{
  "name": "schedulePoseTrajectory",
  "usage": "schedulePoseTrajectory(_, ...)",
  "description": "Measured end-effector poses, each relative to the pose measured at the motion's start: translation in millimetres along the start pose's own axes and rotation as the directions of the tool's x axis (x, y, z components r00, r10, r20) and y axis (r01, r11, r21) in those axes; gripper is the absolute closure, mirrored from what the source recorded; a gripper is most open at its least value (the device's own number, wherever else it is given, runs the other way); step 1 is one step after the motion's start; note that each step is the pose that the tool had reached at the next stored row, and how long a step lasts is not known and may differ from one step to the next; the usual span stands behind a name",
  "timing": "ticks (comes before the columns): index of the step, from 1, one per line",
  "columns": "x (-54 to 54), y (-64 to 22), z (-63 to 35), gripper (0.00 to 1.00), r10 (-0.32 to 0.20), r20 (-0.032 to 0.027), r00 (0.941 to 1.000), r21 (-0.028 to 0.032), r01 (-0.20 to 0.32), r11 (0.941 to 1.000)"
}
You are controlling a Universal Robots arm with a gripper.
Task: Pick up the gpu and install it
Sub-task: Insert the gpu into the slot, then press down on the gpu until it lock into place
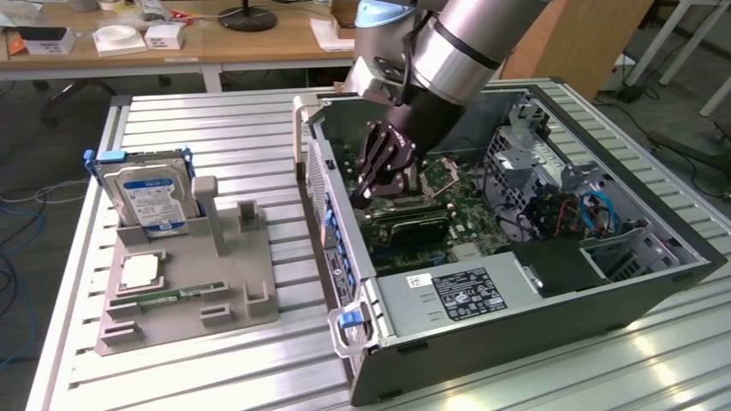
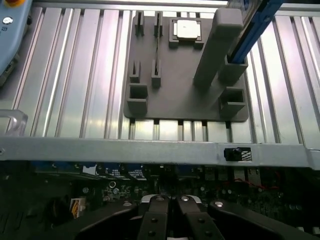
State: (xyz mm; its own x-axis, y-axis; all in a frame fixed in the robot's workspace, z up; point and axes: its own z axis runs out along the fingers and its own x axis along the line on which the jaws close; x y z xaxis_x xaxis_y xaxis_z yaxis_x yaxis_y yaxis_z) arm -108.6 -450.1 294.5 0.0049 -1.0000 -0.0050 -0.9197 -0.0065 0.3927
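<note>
Gripper (image 1: pixel 363 199) is sitting down inside the open computer case (image 1: pixel 639 282), right over the motherboard (image 1: pixel 463 218), with its fingers clenched together. In the wrist view the two black fingers (image 2: pixel 155 220) are pressed side by side with no real gap showing. Can't tell if anything thin is pinched between them or if they're just pushing down.

The gpu (image 1: pixel 413 224) is lying in the case just under the gripper tip, a dark card standing on edge across the motherboard, looking like it's sitting in its slot. Whether the fingers are actually touching it, I can't say for sure.

Out on the slatted metal table (image 1: pixel 228 145), toward the exterior view's left, the grey parts holder (image 1: pixel 188 291) is carrying the hard drive (image 1: pixel 146 199) with the blue label standing upright, a CPU chip (image 1: pixel 139 271) lying flat, and a memory stick (image 1: pixel 160 297) in front of it. The power supply (image 1: pixel 457 295) is sitting at the near end of the case.
</note>
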Motion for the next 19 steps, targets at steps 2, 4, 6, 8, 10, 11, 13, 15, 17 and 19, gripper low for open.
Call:
schedulePoseTrajectory(2, 0.0, -0.2, 0.4, 0.88, 0.000, -0.0006, 1.0000, 0.0257, 0.000, 0.9997)
schedulePoseTrajectory(4, 0.0, 2.1, 2.3, 0.88, 0.000, -0.0023, 1.0000, 0.0602, 0.000, 0.9982)
schedulePoseTrajectory(6, 0.2, 3.9, 4.6, 0.88, -0.002, -0.0031, 1.0000, 0.0660, 0.002, 0.9978)
schedulePoseTrajectory(8, 2.1, 4.5, 6.3, 0.88, -0.004, -0.0043, 1.0000, 0.0666, 0.004, 0.9978)
schedulePoseTrajectory(10, 6.3, 4.4, 7.1, 0.88, -0.006, -0.0050, 1.0000, 0.0668, 0.006, 0.9977)
schedulePoseTrajectory(11, 8.5, 4.4, 7.4, 0.88, -0.007, -0.0053, 1.0000, 0.0667, 0.007, 0.9977)
schedulePoseTrajectory(13, 12.8, 4.2, 7.9, 0.88, -0.009, -0.0061, 0.9999, 0.0666, 0.009, 0.9977)
schedulePoseTrajectory(15, 16.4, 4.0, 8.6, 0.88, -0.011, -0.0070, 0.9999, 0.0666, 0.011, 0.9977)
schedulePoseTrajectory(17, 19.2, 3.6, 10.1, 0.88, -0.013, -0.0080, 0.9999, 0.0666, 0.014, 0.9977)
schedulePoseTrajectory(19, 20.1, 4.0, 13.3, 0.88, -0.016, -0.0088, 0.9998, 0.0667, 0.016, 0.9976)
